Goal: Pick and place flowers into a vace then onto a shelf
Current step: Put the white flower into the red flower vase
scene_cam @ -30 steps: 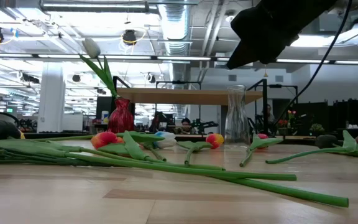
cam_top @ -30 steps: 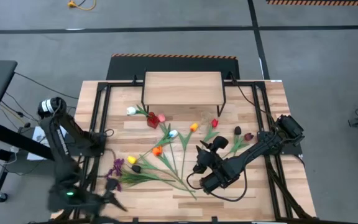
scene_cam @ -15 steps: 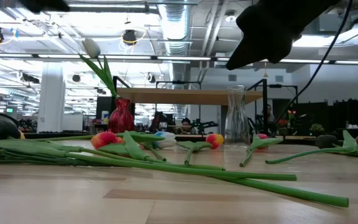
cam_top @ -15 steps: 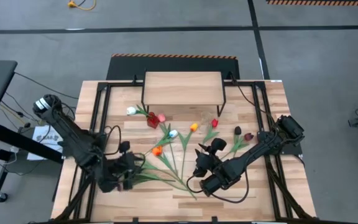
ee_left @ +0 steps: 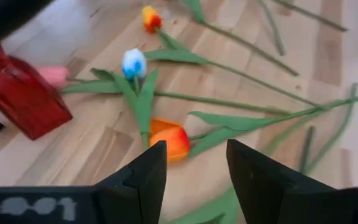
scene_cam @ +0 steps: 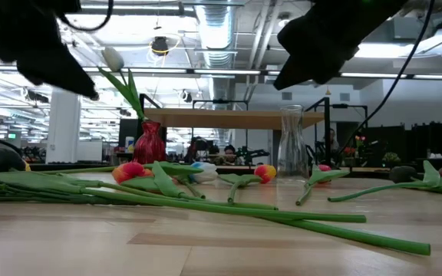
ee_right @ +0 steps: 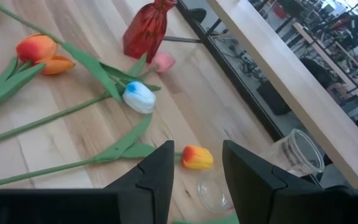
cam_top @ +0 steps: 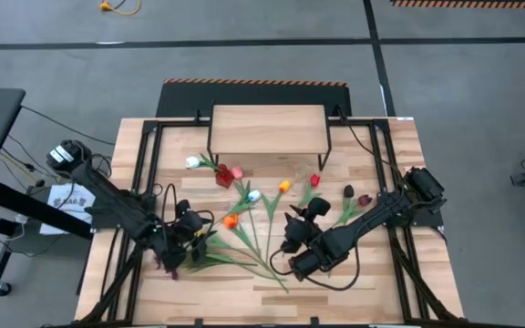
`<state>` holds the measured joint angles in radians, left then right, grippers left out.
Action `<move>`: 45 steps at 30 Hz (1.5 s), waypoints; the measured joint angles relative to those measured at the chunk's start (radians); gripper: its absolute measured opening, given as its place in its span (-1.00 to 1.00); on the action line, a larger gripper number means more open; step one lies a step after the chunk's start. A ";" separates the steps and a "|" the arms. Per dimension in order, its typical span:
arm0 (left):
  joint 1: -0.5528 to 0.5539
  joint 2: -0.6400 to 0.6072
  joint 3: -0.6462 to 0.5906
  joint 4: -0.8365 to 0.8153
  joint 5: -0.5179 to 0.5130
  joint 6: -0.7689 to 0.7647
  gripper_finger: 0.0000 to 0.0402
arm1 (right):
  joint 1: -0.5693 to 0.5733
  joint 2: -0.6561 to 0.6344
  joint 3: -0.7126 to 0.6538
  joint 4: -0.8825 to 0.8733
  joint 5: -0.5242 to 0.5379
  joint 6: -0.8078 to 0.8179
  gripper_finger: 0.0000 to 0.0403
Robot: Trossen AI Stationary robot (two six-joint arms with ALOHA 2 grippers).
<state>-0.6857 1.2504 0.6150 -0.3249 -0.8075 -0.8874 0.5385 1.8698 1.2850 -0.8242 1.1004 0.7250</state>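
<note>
Tulips with long green stems (cam_top: 244,232) lie loose on the plank table. A white tulip (cam_top: 192,162) stands in a red vase (cam_top: 223,176). A clear glass vase (scene_cam: 291,142) stands upright in front of the shelf (cam_top: 267,128). My left gripper (cam_top: 194,228) is open and hovers above the table, just short of an orange tulip (ee_left: 169,140). My right gripper (cam_top: 297,221) is open too. It hangs over the middle of the table, facing a yellow-orange tulip (ee_right: 196,157) and the glass vase (ee_right: 294,152).
The shelf stands on thin black legs at the far side of the table, its top bare. A black metal frame runs along the table's left and right edges (cam_top: 386,155). Maroon tulips (cam_top: 356,195) lie beyond my right arm. Bare planks show along the near edge (scene_cam: 206,245).
My left arm has swung from the table's near left corner toward the middle. Its gripper now hangs over the flowers on the left, near the orange tulip. My right gripper has stayed about where it was. No flower has moved.
</note>
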 joint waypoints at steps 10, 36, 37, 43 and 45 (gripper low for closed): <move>0.065 0.004 -0.115 0.139 0.044 -0.005 -0.22 | 0.000 0.000 0.000 0.001 0.000 0.000 -0.36; 0.151 0.243 -0.107 0.159 0.133 -0.013 -0.24 | -0.006 0.000 0.000 0.006 0.000 0.000 -0.36; 0.151 0.243 -0.107 0.159 0.135 -0.013 -0.26 | -0.006 0.000 0.000 0.006 0.000 0.000 -0.36; 0.151 0.243 -0.107 0.159 0.181 -0.013 -0.65 | -0.006 0.000 0.000 0.012 0.000 0.000 -0.36; 0.151 0.243 -0.107 0.159 0.184 -0.014 -0.82 | -0.006 0.000 0.000 0.018 -0.001 0.000 -0.36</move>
<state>-0.5346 1.4929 0.5079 -0.1654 -0.6238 -0.9012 0.5327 1.8698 1.2849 -0.8064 1.0997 0.7251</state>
